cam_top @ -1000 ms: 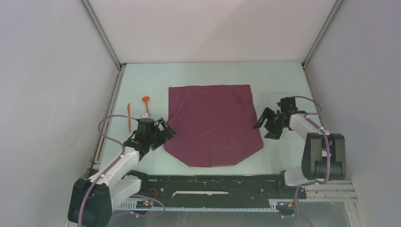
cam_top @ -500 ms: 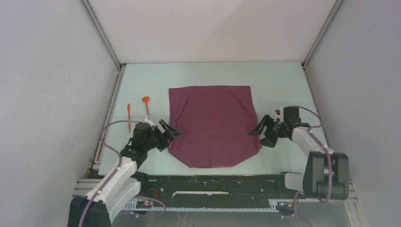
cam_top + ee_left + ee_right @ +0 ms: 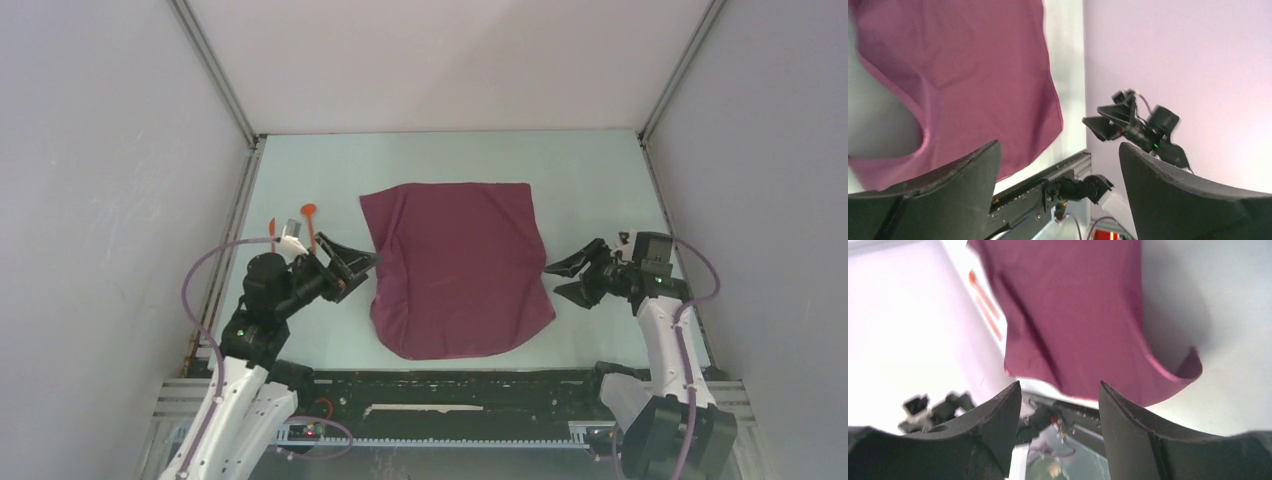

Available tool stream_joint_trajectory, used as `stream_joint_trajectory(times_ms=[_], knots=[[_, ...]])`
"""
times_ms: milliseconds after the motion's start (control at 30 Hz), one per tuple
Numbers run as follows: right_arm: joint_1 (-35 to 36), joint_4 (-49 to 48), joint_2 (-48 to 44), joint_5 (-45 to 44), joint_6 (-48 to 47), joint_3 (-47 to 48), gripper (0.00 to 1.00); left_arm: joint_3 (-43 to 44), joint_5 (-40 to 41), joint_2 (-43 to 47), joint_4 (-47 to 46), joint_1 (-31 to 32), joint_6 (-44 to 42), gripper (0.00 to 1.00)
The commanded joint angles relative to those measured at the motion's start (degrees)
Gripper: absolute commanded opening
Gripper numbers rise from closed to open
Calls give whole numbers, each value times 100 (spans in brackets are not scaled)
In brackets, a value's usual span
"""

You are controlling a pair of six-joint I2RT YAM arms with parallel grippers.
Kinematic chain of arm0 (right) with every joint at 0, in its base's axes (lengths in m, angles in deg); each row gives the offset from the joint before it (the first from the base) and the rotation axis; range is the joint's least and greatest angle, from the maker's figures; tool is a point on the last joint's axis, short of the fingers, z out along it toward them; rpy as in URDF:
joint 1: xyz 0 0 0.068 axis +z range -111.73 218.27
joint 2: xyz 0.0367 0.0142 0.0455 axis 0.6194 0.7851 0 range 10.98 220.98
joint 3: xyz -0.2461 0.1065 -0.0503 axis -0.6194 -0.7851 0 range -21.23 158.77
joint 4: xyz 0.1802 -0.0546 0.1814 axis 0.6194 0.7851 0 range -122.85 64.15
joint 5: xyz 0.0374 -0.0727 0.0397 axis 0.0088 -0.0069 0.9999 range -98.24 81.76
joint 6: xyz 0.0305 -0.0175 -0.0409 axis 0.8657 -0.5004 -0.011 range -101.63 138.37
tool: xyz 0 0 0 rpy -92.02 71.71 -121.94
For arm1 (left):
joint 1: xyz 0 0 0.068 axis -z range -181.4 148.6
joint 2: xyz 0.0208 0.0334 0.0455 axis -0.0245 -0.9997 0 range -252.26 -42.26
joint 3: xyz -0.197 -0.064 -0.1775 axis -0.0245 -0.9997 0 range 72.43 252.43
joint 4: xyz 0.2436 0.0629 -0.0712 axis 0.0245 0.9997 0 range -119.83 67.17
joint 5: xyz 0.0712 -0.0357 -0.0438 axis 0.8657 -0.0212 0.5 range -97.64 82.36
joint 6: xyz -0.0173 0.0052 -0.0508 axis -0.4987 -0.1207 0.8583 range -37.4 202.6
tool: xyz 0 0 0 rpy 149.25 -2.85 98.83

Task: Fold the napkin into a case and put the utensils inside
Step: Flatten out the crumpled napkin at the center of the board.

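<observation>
The napkin (image 3: 455, 265) is seen spread out in the middle of the table (image 3: 600, 180). It is not folded up. Its far edge is laid flat and straight. Its near edge looks rounded, because the two near corners are not laid out flat. A long crease is seen down the napkin's left side, where the cloth is bunched a little. In the right wrist view, the napkin (image 3: 1068, 305) is seen with its near right corner curled up off the table.

The left gripper (image 3: 360, 270) is held just beside the napkin's left edge, with its tips pointed at the cloth. The cloth is not touched. Its jaws are spread wide apart, and nothing is held between them. In the left wrist view the two fingers (image 3: 958, 185) are seen far from each other, with the napkin (image 3: 963, 65) beyond them.

The right gripper (image 3: 553, 281) is held just beside the napkin's right edge, close to the near corner. Its jaws are parted too, and nothing is gripped.

The utensils are laid to the left of the napkin, well apart from it. The orange spoon (image 3: 310, 213) is nearer the napkin. The other orange piece (image 3: 272, 226) is farther left and partly hidden by the left arm.
</observation>
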Motion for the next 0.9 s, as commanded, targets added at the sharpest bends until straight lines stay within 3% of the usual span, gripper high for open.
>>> stream_joint_trajectory(times_ms=[0, 67, 133, 200, 300, 433, 533, 600, 733, 867], knots=[[-196, 1490, -174, -2100, -224, 616, 66, 859, 1369, -29, 2752, -115, -433, 93], [-90, 1680, -254, -2926, -450, 651, 67, 960, 2285, 1, 3625, -125, -495, 96], [252, 1513, -305, -3238, -635, 636, 70, 687, 2585, 245, 3623, -125, -602, 98], [792, 1232, -163, -2913, -680, 634, 69, 204, 2273, 297, 3065, -125, -693, 99], [1637, 1269, 224, -3535, -521, 778, 70, -295, 1587, -111, 2380, -125, -793, 99], [2269, 1206, 859, -3943, -581, 849, 70, -284, 1665, -783, 2105, -118, -1448, 96], [2375, 653, 1300, -4717, -841, 986, 71, -7, 2178, -914, 1821, -47, -1679, 93], [2240, 232, 1754, -4774, -945, 1295, 71, 90, 2444, -1016, 1241, -29, -1687, 95], [2167, -539, 3048, -4760, -1178, 2446, 70, 983, 2593, -2368, 454, -59, -1774, 89], [2053, -297, 4858, -4447, -1601, 4282, 64, 2197, 3077, -4026, 252, -123, -2039, 86]])
